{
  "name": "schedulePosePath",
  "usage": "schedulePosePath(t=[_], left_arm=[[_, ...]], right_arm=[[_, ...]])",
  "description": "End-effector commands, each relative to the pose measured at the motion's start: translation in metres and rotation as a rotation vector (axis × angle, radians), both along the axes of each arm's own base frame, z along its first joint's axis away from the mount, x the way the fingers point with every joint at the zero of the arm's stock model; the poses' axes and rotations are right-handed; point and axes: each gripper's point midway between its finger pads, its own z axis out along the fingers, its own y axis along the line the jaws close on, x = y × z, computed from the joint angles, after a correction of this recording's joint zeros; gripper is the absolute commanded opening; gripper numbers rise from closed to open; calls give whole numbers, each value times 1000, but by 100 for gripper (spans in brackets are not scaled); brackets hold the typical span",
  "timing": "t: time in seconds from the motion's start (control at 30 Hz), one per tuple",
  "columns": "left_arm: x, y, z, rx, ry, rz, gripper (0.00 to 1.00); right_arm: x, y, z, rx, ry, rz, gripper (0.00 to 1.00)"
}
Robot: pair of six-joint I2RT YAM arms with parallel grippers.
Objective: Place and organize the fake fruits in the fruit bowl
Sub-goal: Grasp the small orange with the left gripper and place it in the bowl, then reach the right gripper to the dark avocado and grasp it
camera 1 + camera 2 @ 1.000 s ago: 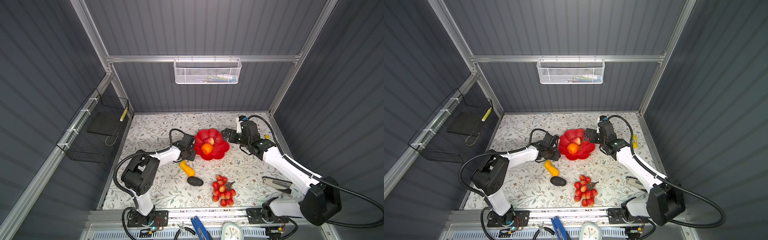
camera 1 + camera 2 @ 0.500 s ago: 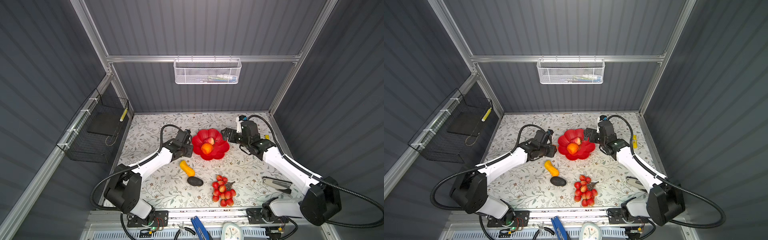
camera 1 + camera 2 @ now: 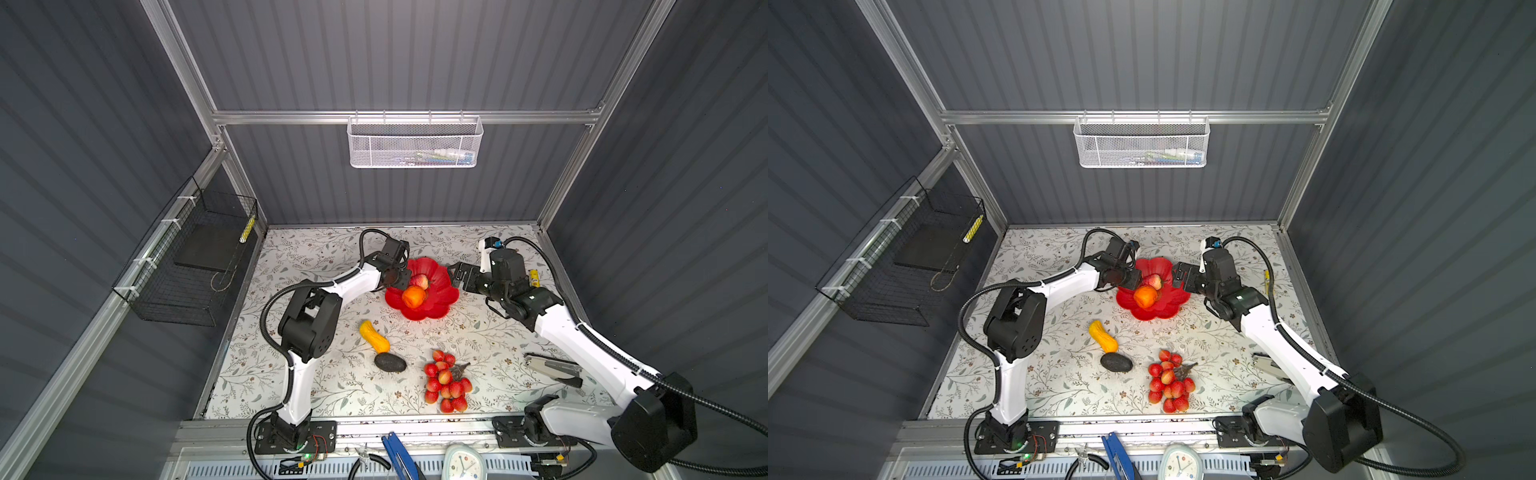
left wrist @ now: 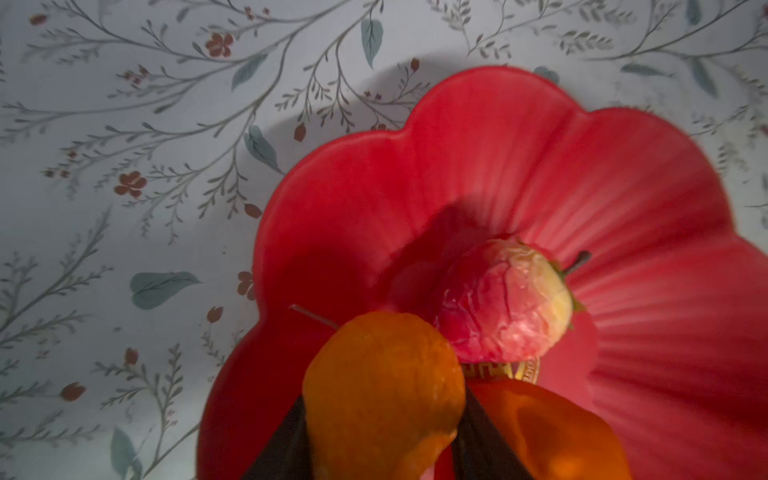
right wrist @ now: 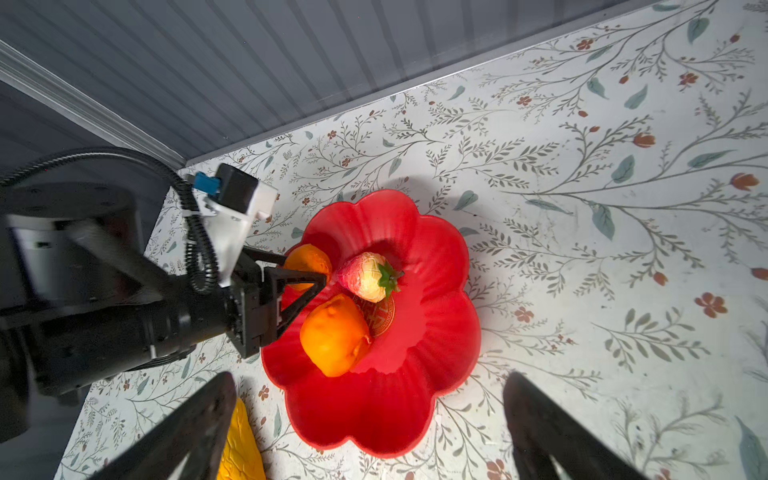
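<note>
The red scalloped fruit bowl holds a larger orange and a red-pink pointed fruit. My left gripper reaches over the bowl's left side, shut on a small orange. My right gripper stands open beside the bowl's right rim, holding nothing. A yellow-orange gourd, a dark oval and a red berry bunch lie on the mat nearer the front.
A grey stapler lies at the right front, under the right arm. A small yellow tube sits near the right wall. A white mesh basket hangs on the back wall, a black wire basket on the left wall.
My left gripper has moved from beside the bowl's left edge to over the bowl, carrying the small orange. The right arm has shifted slightly to the right.
</note>
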Motion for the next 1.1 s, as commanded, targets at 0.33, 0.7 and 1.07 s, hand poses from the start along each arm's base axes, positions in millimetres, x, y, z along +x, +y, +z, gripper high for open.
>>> schedulePosePath(t=[0.33,0.7,1.07], left_arm=[[1,3,83,-119,-151,55,83],[-20,151,134,-151,-385,547,99],[-86,254,93,-125,-338,850,100]], right_arm=[[-13,-1,-7,-106,29,93,99],[-78,109,-48,-267,105,608,95],[-189,190,-127,-455,244,1030,88]])
